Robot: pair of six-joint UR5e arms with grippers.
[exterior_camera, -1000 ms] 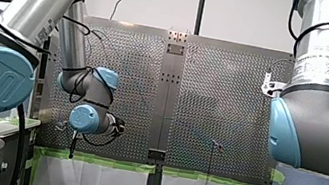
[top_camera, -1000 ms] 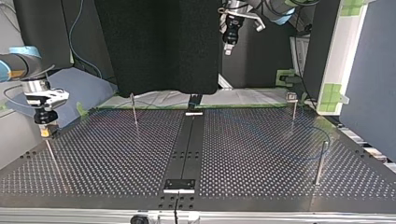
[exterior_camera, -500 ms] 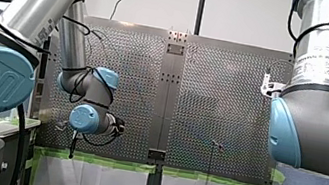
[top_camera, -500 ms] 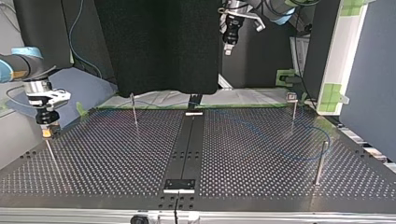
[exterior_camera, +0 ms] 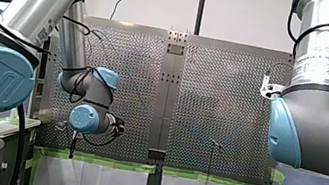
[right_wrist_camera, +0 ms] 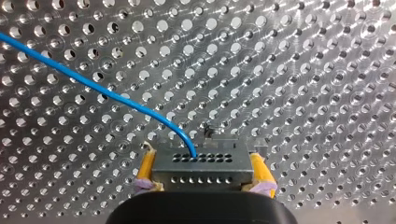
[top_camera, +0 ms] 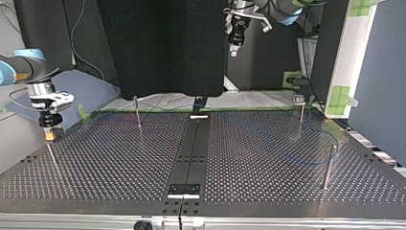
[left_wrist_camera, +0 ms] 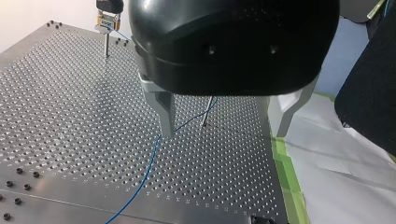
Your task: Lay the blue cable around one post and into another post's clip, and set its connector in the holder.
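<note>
Your right gripper [right_wrist_camera: 204, 170] clamps the connector [right_wrist_camera: 201, 158] near the table's [right_wrist_camera: 303, 70] edge, blue cable [right_wrist_camera: 93, 86] trailing. Your left gripper [left_wrist_camera: 225, 134] hangs, fingers apart.

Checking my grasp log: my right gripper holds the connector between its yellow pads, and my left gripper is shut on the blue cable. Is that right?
Not quite: my left gripper is open, its fingers spread wide, not closed on the blue cable, as the left wrist view shows. My right gripper does hold the connector between its yellow pads.

Bright, even light glints off the perforated table [right_wrist_camera: 303, 70].
</note>
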